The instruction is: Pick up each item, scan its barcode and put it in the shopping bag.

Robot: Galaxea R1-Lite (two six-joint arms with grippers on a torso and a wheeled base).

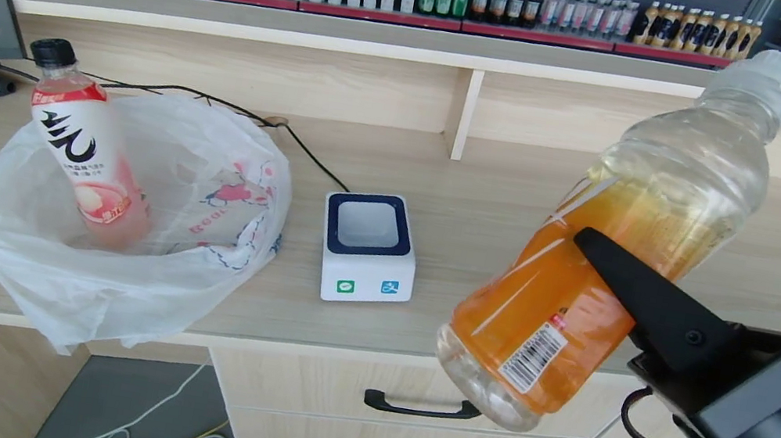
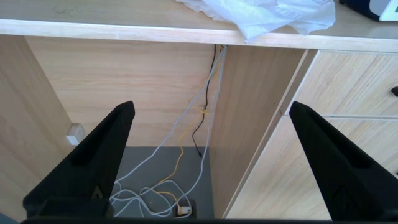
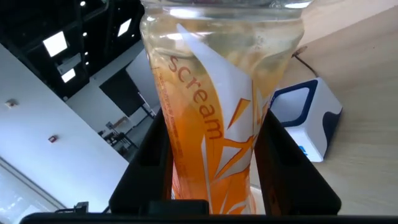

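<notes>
Aloft, the right tool (image 3: 214,155) clamps a ribbed clear-plastic orange-drink bottle (image 1: 646,206); left tool (image 2: 211,109) gapes wide.

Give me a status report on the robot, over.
Right gripper shut on orange drink bottle, tilted in air right of scanner. Left gripper open, low before counter. Pink bottle stands in bag. Path to scanner looks open.

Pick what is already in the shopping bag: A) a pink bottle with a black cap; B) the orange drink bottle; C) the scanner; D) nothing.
A: the pink bottle stands in the shopping bag, while the right hand holds the orange bottle and the scanner sits on the counter.
</notes>
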